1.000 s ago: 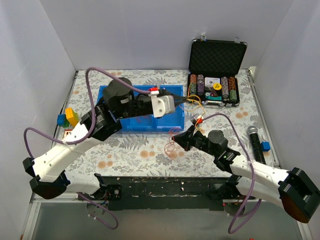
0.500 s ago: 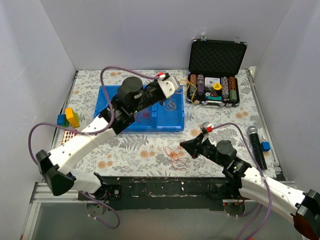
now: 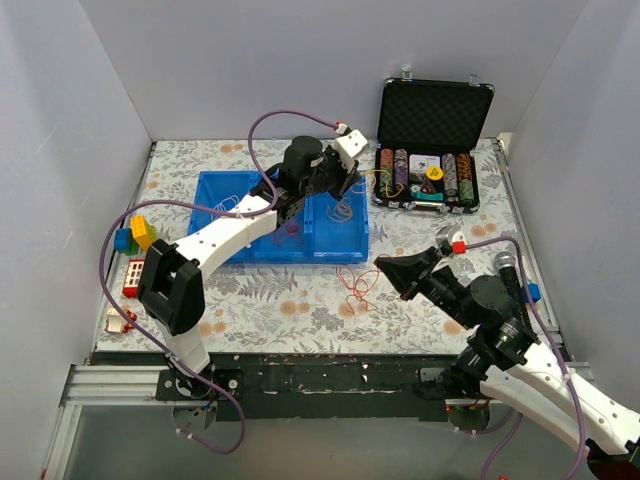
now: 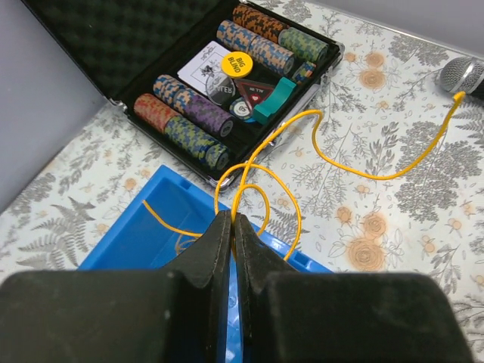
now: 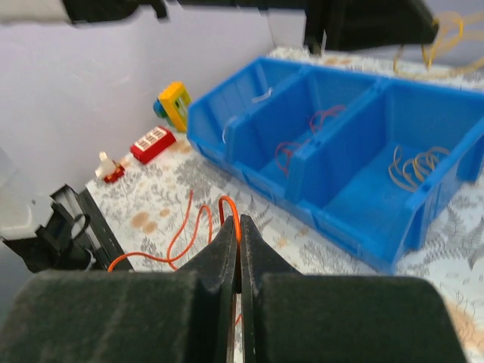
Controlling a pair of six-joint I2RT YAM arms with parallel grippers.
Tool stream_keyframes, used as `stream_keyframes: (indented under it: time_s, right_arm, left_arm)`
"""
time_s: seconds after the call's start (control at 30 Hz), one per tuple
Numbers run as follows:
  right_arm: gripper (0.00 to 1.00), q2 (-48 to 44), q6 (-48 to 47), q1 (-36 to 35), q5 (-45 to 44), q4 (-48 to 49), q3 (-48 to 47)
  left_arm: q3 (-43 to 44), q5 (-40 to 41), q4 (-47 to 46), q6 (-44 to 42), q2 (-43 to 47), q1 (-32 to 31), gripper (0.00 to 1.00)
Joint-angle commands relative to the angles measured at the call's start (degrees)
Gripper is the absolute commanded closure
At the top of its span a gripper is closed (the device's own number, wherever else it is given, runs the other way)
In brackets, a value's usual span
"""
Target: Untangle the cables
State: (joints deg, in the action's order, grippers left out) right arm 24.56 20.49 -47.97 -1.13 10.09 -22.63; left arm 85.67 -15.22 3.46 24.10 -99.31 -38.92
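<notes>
Table (image 3: 250,300): left gripper (image 4: 232,219) pinches yellow cable (image 4: 378,177), right gripper (image 5: 236,224) orange cable (image 5: 224,201).

Two arms (image 3: 230,235), one bin (image 3: 205,178) with three compartments, one chip case (image 3: 435,105), one microphone (image 4: 463,74), three toys (image 3: 132,277) at left, at least four cables (image 3: 355,283).

The overhead view looks down on the whole table (image 3: 300,300); both wrist views, close in, share the blue bin (image 5: 352,231).

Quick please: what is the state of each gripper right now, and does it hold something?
Left gripper: closed, holding the yellow cable.
Right gripper: closed, holding the orange cable.
</notes>
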Motion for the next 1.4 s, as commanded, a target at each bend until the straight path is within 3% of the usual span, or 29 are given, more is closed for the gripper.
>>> stream_keyframes:
  time_s: [0.0,0.27,0.47,0.53,0.63,0.8,0.9,1.1,1.13,1.23,1.37]
  right_arm:
    - [0.99,0.58,-3.61,-0.29,-0.72,-0.68,-8.29]
    - [0.99,1.55,-7.83,-0.29,-0.81,-1.47,-17.17]
    - [0.99,2.78,-10.12,-0.29,-1.60,-1.91,-20.60]
    - [0.99,3.56,-10.38,-0.37,-1.95,-2.09,-21.40]
    - [0.99,5.06,-10.82,-0.20,-1.77,-2.00,-22.45]
    - [0.99,9.45,-12.05,-0.29,-0.90,-1.65,-25.26]
    - [0.99,14.27,-13.80,-0.20,0.15,-1.21,-28.33]
    - [0.99,28.77,-17.32,-0.29,2.51,4.14,-35.54]
    - [0.99,31.93,-17.76,-0.20,3.14,5.11,-37.20]
    - [0.99,40.45,-18.12,-0.20,4.90,8.89,-42.39]
    - [0.99,51.71,-19.25,-0.11,5.52,12.23,-49.16]
  left_arm:
    - [4.33,-2.62,1.37,8.50,-0.36,0.86,1.00]
    - [2.22,2.12,4.18,16.59,-2.38,2.09,0.99]
    - [1.26,6.42,5.06,20.36,-2.65,2.26,0.76]
    - [0.56,6.61,4.80,23.00,-1.86,3.23,0.60]
    - [0.64,5.47,4.88,26.52,-0.63,4.90,0.53]
    - [3.71,3.10,4.36,29.86,1.83,8.94,0.53]
    - [5.65,1.08,3.66,31.62,3.15,12.53,0.53]
    - [5.04,-2.97,3.47,29.79,10.17,19.83,0.39]
    - [4.77,-2.97,3.83,28.82,11.49,20.71,0.35]
    - [3.11,-1.22,5.41,25.57,16.50,23.97,0.02]
    - [0.47,3.17,7.08,23.46,21.86,26.52,0.02]
